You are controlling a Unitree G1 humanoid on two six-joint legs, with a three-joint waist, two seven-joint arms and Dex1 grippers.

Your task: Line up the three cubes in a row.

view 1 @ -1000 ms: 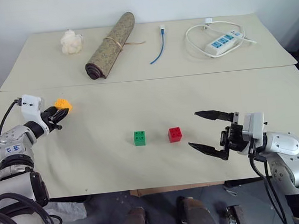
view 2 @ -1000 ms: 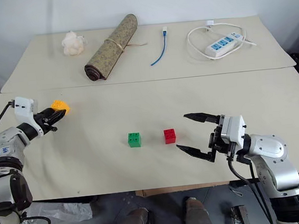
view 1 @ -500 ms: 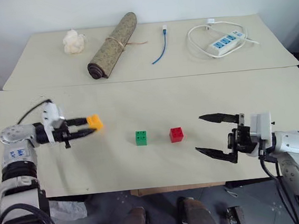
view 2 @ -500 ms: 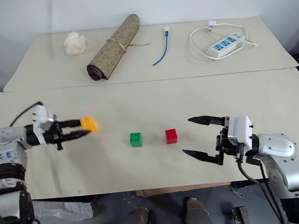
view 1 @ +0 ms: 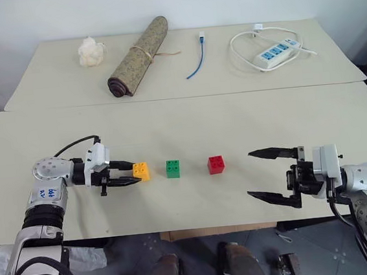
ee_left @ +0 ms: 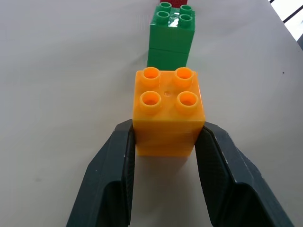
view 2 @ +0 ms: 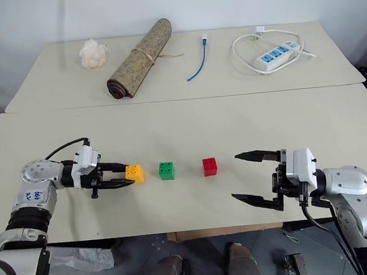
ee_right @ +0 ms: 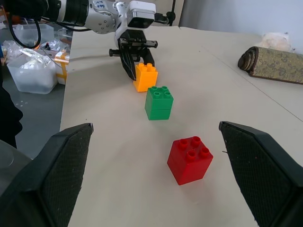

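The orange-yellow cube (view 1: 140, 171), pinched by the left gripper (view 1: 132, 172), should go down flat beside the green cube (view 1: 172, 168), level with the red cube (view 1: 215, 164), while the right gripper (view 1: 265, 175) waits wide open.

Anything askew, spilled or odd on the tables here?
Nothing stands out. The orange cube, clamped upright in the left gripper, sits in line with the green cube and red cube, though the gaps are uneven.

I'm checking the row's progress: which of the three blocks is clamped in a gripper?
The orange-yellow block, at the left end of the row, pinched by the left gripper. The green block and red block sit free.
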